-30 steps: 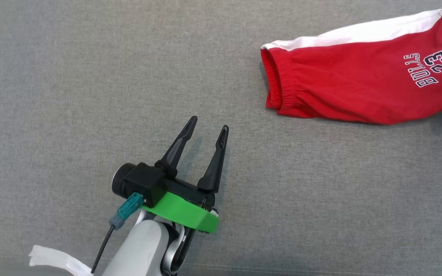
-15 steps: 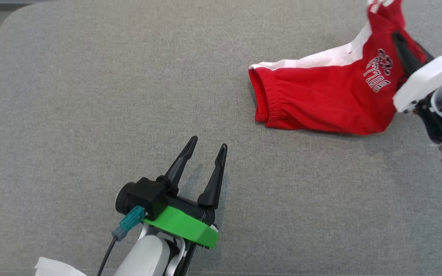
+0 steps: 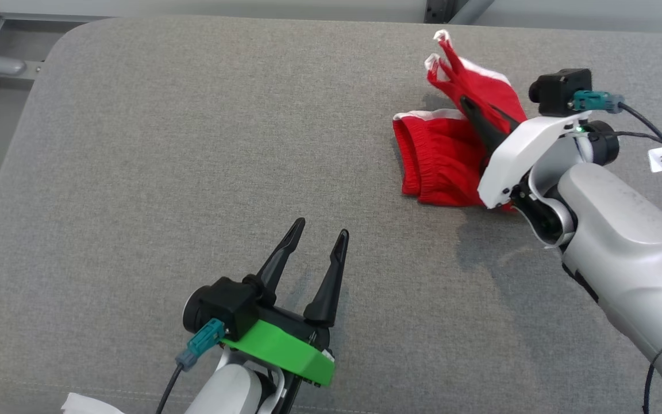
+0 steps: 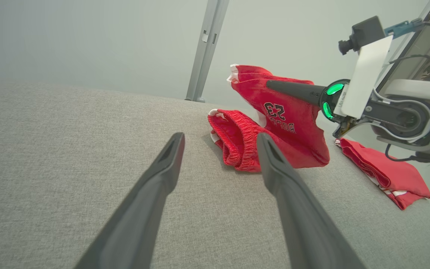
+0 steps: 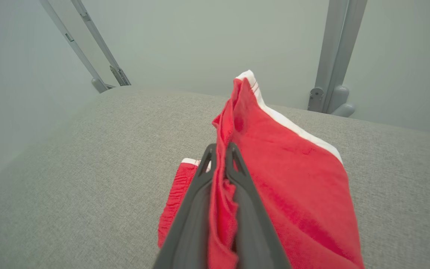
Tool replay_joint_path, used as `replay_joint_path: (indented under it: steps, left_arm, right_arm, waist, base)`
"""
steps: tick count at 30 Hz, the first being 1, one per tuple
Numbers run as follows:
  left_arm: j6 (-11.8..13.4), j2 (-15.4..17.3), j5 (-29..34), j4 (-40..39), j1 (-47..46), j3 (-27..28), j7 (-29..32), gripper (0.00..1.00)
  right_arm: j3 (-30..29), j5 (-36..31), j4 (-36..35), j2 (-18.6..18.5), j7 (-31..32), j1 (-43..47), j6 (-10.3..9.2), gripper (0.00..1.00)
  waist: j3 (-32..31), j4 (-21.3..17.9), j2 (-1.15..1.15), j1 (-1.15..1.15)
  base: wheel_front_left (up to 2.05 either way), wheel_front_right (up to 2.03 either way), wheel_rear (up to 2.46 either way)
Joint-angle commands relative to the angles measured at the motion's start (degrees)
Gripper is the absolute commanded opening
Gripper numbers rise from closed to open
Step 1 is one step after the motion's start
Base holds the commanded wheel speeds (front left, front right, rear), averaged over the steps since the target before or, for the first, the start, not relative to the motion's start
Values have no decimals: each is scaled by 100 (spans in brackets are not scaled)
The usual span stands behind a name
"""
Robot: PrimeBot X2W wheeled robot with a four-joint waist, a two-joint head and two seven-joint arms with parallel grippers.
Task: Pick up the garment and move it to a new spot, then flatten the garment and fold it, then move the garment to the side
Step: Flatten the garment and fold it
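Head view: a red garment (image 3: 440, 155) with a white side stripe is seen at the far right of a grey pad (image 3: 193, 144), its leg end pinched and raised by the right gripper (image 3: 469, 106) while the elastic waistband lies on the pad. The left gripper (image 3: 320, 227) is held low near the front edge, fingers spread and nothing between them, well apart from the cloth. Left wrist view: past the parted fingers of the left gripper (image 4: 220, 136), the garment (image 4: 293, 145) is shown draped from the right gripper (image 4: 271, 85), the printed "23" hanging upside down. A second red item (image 4: 386, 172) lies folded on the pad just beyond it. Right wrist view: the right gripper (image 5: 220, 147) is clamped on a bunched fold of red cloth, and the striped hem is seen standing up past the fingertips. The fabric is judged soft, light and limp — it will sag wherever it is unsupported and will not hold a shape, so a one-point hold is likely to leave it bunched. For flattening, hold is best taken at two outer corners, at the hem or the firmer waistband — a thin pinch of one layer could slip.
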Motion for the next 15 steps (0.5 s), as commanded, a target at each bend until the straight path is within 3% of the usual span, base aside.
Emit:
replay_joint_path:
  steps: [1, 10, 12, 13, 15]
  left_arm:
    - [21, 9, -49, 3, 99, -14, -18, 100]
    - [67, 9, -111, -25, 120, -52, -18, 100]
    - [70, 9, -131, -26, 121, -64, -18, 100]
    - [74, 9, -127, -27, 118, -68, -18, 100]
    - [79, 9, -118, -30, 109, -75, -18, 100]
  right_arm:
    - [52, -68, 67, 140, 50, 89, -8, 0]
    - [176, -250, 452, 806, 155, 183, -8, 0]
    - [193, -271, 548, 960, 111, 255, -8, 39]
    - [162, -170, 580, 1065, 88, 328, -8, 99]
    - [105, -70, 606, 1157, 53, 386, -8, 100]
  waist:
    - [-35, 78, 0, 0]
    - [-42, 128, 0, 0]
    - [-44, 114, 0, 0]
    - [-45, 107, 0, 0]
    - [-44, 101, 0, 0]
  base:
    - [0, 0, 0]
    - [0, 0, 0]
    - [0, 0, 0]
    - [0, 0, 0]
    - [0, 0, 0]
